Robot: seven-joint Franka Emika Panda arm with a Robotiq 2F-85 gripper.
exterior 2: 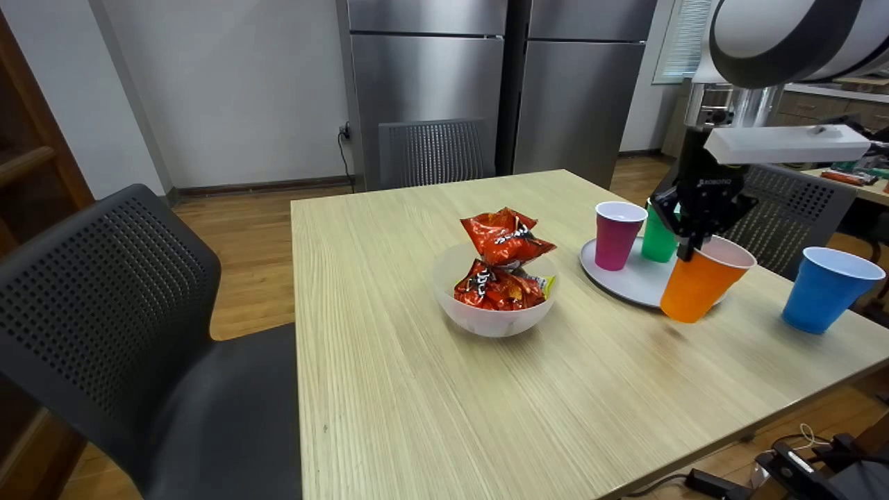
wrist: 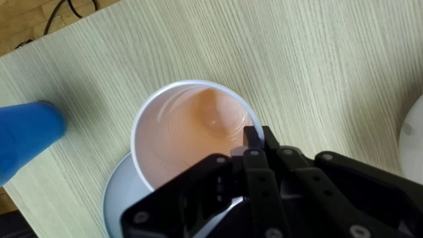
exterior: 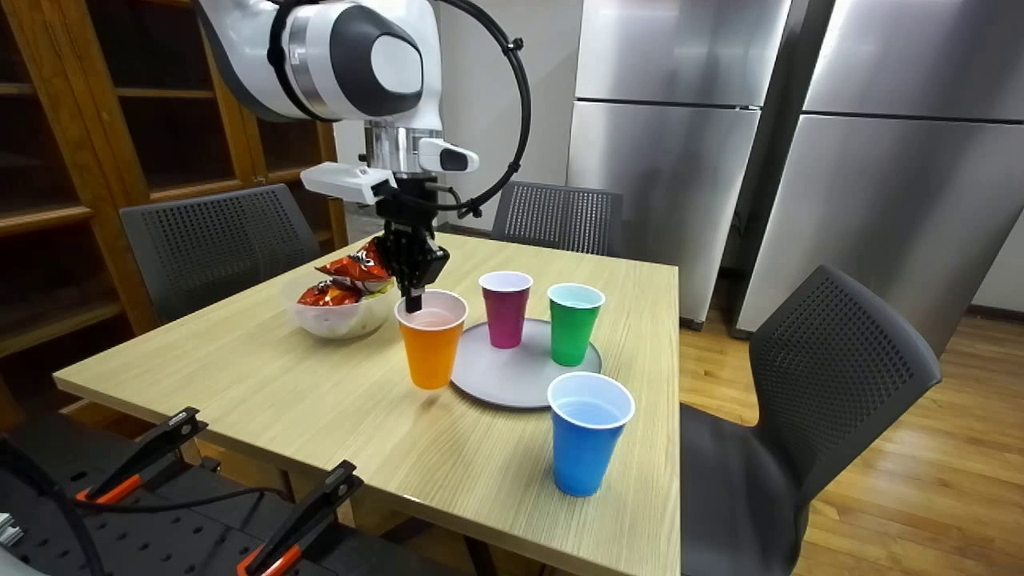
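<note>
My gripper (exterior: 413, 302) is shut on the rim of an orange cup (exterior: 433, 352), one finger inside and one outside. The wrist view shows the pinched rim between the fingertips (wrist: 261, 137) and the pale inside of the orange cup (wrist: 185, 132). In an exterior view the orange cup (exterior 2: 698, 285) hangs tilted just above the table, with a shadow under it. It is beside a grey plate (exterior: 500, 384). On the plate stand a magenta cup (exterior: 506, 320) and a green cup (exterior: 573, 332). A blue cup (exterior: 584, 448) stands on the table nearby.
A translucent bowl (exterior 2: 493, 321) with red snack bags (exterior 2: 503, 236) stands on the table (exterior 2: 389, 389); its edge shows in the wrist view (wrist: 413, 142). Dark chairs (exterior: 840, 384) surround the table. Black clamps (exterior: 304, 512) sit by the near edge.
</note>
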